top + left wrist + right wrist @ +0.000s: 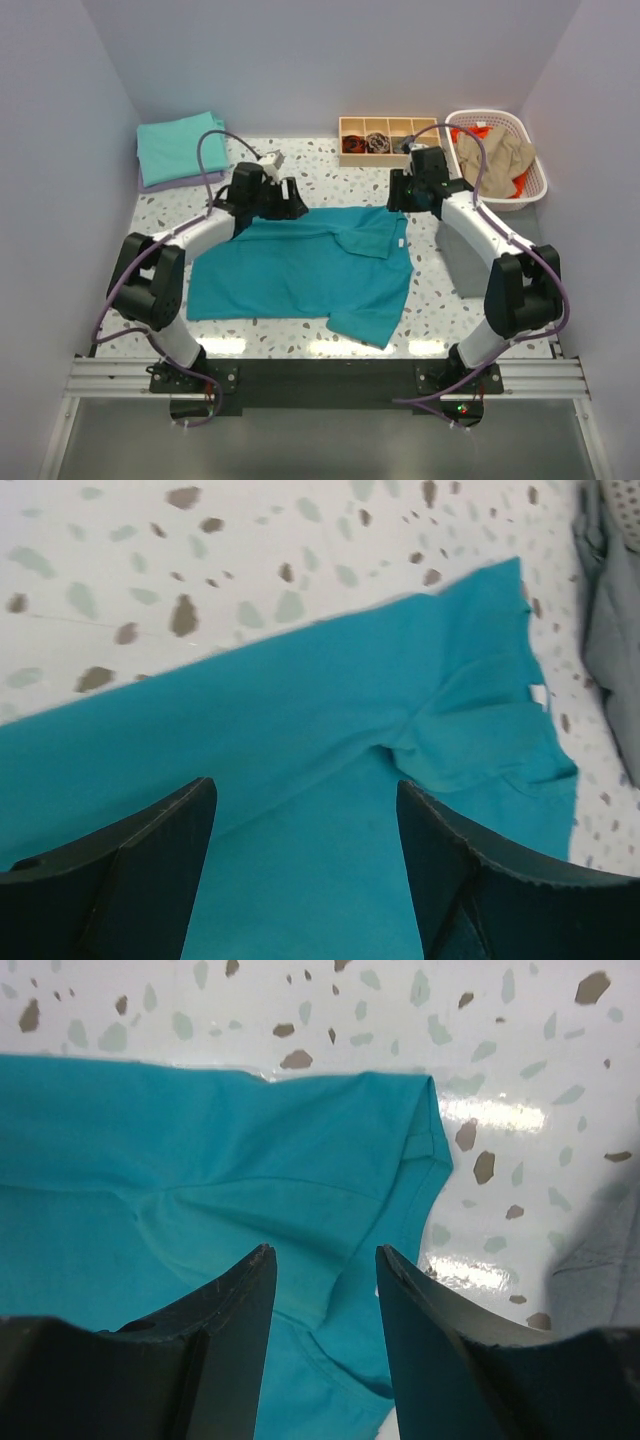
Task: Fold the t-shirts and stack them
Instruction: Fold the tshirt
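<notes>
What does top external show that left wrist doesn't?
Only top external: the folded aqua shirt back left, the wooden tray and most of the white basket. Only left wrist: the left end effector close up, open over the teal t-shirt. Shared: that t-shirt and the speckled table.

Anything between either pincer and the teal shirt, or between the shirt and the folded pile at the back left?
Nothing visible. The left pincer and right pincer both hang open directly over the teal shirt at its far edge. Only speckled table shows between it and the folded pile.
</notes>
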`<act>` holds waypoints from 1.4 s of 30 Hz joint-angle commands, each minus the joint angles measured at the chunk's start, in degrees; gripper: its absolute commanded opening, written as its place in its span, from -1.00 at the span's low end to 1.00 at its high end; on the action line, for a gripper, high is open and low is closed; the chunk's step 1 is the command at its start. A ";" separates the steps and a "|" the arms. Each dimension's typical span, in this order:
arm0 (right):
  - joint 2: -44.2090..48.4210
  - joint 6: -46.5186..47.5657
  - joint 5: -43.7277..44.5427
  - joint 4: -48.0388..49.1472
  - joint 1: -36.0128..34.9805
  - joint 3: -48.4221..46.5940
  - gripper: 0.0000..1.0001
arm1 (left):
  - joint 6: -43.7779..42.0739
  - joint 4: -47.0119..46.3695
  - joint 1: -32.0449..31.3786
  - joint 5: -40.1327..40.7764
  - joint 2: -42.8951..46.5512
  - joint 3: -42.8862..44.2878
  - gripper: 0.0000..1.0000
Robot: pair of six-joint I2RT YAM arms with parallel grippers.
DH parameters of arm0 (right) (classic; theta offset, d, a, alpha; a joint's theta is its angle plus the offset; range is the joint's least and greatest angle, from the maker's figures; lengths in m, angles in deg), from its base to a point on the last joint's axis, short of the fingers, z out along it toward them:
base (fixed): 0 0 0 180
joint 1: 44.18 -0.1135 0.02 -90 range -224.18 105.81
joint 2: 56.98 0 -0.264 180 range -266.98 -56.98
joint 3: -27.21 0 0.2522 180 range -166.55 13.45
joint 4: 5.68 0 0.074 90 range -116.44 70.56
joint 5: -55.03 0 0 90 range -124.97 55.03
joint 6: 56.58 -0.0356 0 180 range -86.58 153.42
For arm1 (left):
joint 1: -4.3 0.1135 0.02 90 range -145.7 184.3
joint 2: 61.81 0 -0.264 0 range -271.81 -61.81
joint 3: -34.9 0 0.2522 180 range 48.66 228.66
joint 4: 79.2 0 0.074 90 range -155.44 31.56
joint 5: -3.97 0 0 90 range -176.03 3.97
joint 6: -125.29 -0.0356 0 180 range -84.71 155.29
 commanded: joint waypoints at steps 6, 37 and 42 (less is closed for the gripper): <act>1.80 -1.77 -1.91 2.56 -0.13 7.18 -0.02 | 16.36 -26.65 -9.71 -6.16 -1.25 -11.65 0.33; 1.36 -3.26 -7.00 3.79 -0.22 10.08 -0.02 | 24.02 -45.13 -17.63 7.38 -16.89 -13.07 0.04; 1.45 -3.09 -6.83 3.79 -0.48 10.79 -0.01 | 24.37 -45.66 -18.15 6.59 -18.65 -11.48 -0.12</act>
